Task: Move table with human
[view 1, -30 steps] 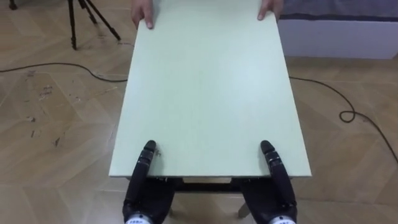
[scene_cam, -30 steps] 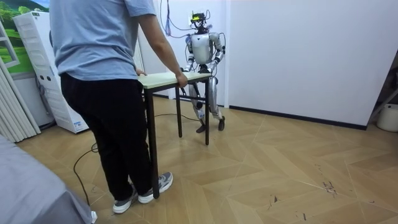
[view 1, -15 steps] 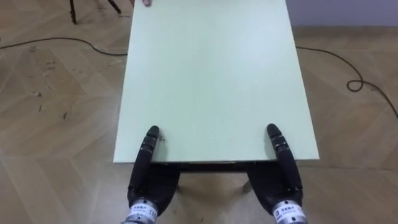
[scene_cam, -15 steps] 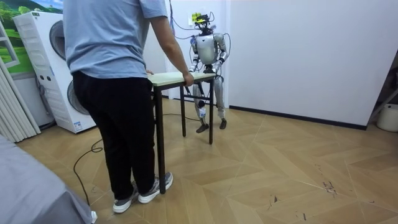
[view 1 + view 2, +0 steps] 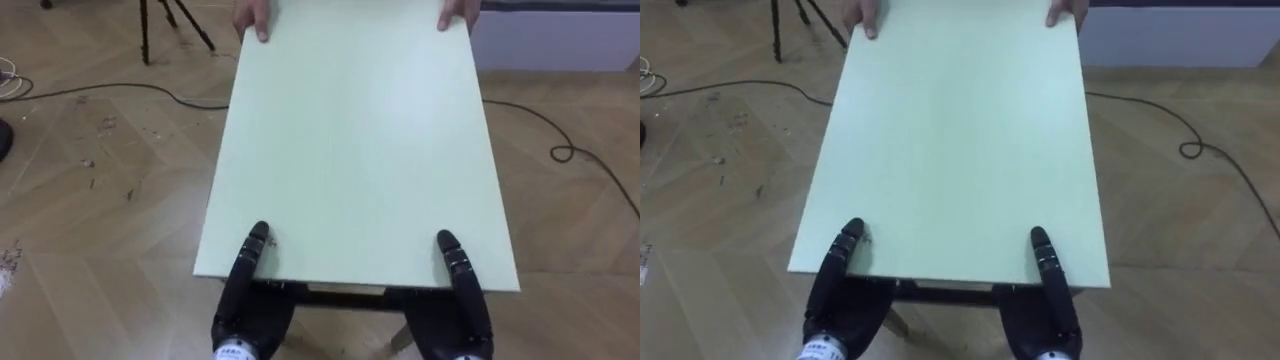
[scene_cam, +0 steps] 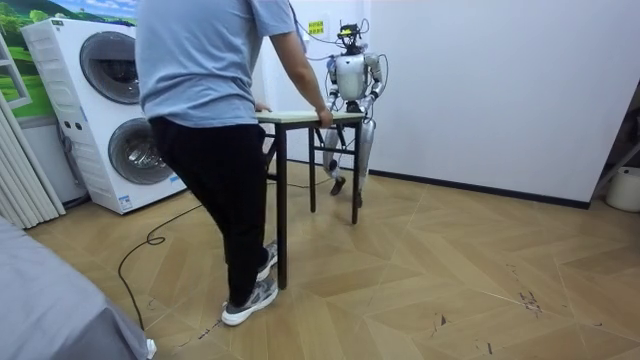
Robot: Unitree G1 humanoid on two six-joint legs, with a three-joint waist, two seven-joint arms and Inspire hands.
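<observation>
Table (image 5: 355, 150) stood between robot and person | left hand (image 5: 248, 300) pinched its near edge by the left corner, thumb on top | right hand (image 5: 462, 305) likewise by the right corner | person's hands (image 5: 253, 18) held the far edge

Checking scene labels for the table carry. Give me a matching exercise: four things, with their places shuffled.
Things:
1. left hand
2. person's hands
3. tripod
4. washing machines

Places:
A. far edge of the tabletop
B. standing past the tabletop's far left corner
C. near edge of the tabletop
D. room view's left

Pairs: 1-C, 2-A, 3-B, 4-D
</observation>
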